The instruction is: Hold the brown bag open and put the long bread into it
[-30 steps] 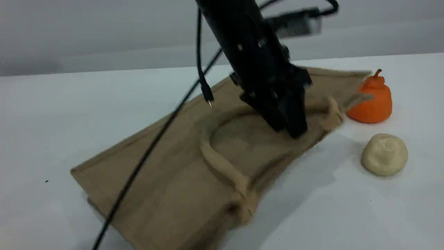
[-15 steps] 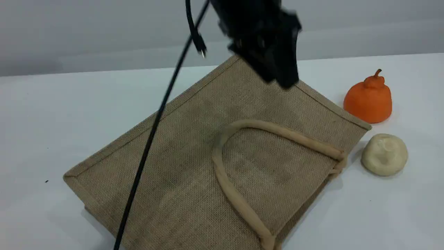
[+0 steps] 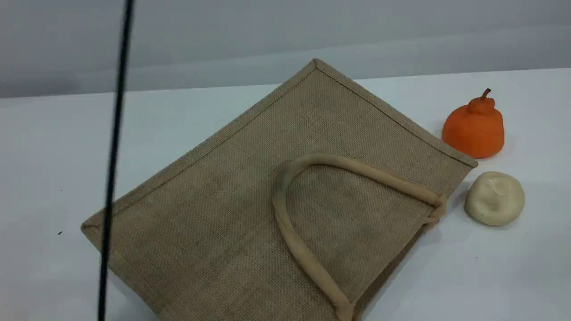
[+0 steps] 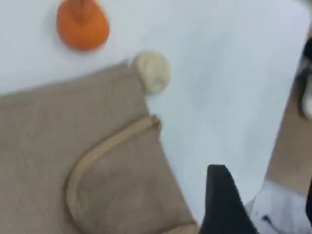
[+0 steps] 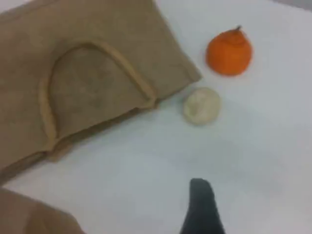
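Observation:
The brown bag (image 3: pixel 223 214) lies flat and closed on the white table, one beige loop handle (image 3: pixel 282 218) resting on its top panel. It also shows in the left wrist view (image 4: pixel 48 146) and the right wrist view (image 5: pixel 97 48). The long bread is out of view. Neither arm appears in the scene view. My left gripper (image 4: pixel 229 204) hovers high over the table beside the bag's mouth edge, with nothing between its fingers. Only one dark fingertip of my right gripper (image 5: pixel 201 200) shows, high over bare table in front of the bag.
An orange pear-shaped fruit (image 3: pixel 475 131) and a round cream bun (image 3: pixel 494 198) sit just right of the bag. A black cable (image 3: pixel 111 178) hangs down across the scene view's left. The table's edge (image 4: pixel 287 146) shows in the left wrist view.
The black arm that pressed on the bag's upper panel rose and left the scene view. The bag settled flat with its handle on top. The cable swung left.

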`<state>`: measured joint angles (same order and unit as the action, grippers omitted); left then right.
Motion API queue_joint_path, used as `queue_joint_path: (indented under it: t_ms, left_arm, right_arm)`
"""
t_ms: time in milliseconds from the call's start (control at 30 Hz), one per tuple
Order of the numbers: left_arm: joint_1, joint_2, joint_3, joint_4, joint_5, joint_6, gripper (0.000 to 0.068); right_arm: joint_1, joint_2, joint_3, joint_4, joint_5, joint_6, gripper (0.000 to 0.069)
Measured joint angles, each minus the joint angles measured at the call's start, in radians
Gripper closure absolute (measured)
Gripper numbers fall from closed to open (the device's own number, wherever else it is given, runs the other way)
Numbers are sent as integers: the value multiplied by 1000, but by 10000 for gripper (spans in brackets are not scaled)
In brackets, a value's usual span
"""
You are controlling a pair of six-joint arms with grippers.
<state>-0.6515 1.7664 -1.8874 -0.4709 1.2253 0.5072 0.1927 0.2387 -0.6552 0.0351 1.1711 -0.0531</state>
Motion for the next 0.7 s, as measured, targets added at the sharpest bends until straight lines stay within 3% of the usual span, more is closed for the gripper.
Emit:
queue_joint_path:
  t_ms: [100, 267, 533, 700]
  left_arm:
    - [-17, -75, 0, 10, 0, -61, 316]
    - [-86, -186, 12, 118, 3, -177, 316]
    - [-279, -348, 12, 374, 1, -412, 316]
    - [-400, -420, 51, 448, -4, -490, 318]
  right_arm:
    - [33, -59, 64, -8, 4, 2, 259]
    - [69, -166, 121, -2, -43, 24, 259]
    - [68, -240, 150, -10, -111, 28, 259]
    - [67, -239, 150, -9, -110, 30, 259]
